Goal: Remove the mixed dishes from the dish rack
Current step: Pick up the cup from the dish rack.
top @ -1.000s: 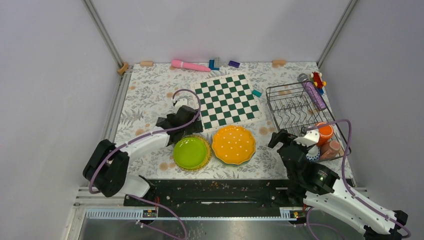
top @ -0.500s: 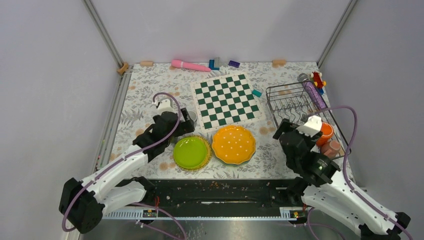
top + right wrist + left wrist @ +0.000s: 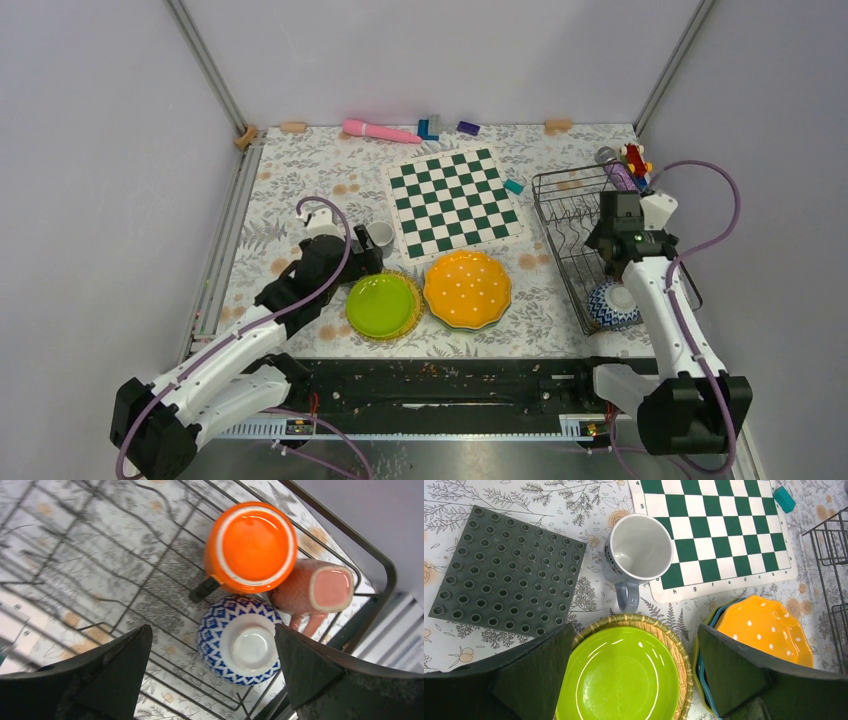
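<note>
dark wire dish rack (image 3: 545, 215) at the right of the flowered table, with three pieces bunched in its near right corner: orange cup (image 3: 252, 545), pink cup (image 3: 315, 592) tipped on its side and touching it, blue-and-white patterned bowl (image 3: 240, 640) upside down, foot up, just beside both. right gripper (image 3: 211, 630) hovering above that cluster, jaws wide apart, holding nothing. left gripper (image 3: 635, 630) likewise spread wide and empty, poised over the far edge of a lime-green plate (image 3: 619, 675) sitting on a woven straw plate (image 3: 676, 650). just right of that, orange white-dotted scalloped plate (image 3: 769, 635) stacked on a teal plate (image 3: 722, 611). beyond the green plate, white mug (image 3: 639, 550) upright, grey handle toward the camera, at the edge of the green-and-white chessboard (image 3: 719, 525); grey studded baseplate (image 3: 509, 575) to its left.
</note>
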Action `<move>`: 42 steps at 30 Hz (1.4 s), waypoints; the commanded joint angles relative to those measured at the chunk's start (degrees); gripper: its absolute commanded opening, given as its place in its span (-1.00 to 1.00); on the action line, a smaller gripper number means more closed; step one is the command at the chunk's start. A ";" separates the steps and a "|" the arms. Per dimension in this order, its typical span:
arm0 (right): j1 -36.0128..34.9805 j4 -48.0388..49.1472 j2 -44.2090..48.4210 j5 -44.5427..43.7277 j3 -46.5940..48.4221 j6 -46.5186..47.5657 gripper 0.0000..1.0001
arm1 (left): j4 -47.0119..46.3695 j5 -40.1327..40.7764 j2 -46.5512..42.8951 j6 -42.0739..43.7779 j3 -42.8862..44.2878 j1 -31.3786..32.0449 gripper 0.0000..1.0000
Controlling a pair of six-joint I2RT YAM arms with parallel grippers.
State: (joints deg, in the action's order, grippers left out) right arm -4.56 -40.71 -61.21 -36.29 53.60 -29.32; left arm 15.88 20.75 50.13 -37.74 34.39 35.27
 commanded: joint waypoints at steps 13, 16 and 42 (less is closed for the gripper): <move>18.48 8.09 -6.35 9.53 1.63 2.19 0.99 | -5.12 -3.11 1.11 1.56 -0.57 -0.20 0.98; 20.20 10.55 -6.45 10.40 0.20 1.66 0.99 | -4.93 -3.94 2.06 1.70 -0.01 -0.20 0.98; 27.32 14.15 -15.44 16.89 -0.30 1.62 0.99 | -3.79 -2.60 0.75 1.12 -0.20 -0.20 0.98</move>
State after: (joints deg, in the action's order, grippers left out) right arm 22.35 -27.44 -75.37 -18.87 53.39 -27.27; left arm 13.69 17.26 51.81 -36.91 33.61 35.27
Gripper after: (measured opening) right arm 0.993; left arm 0.989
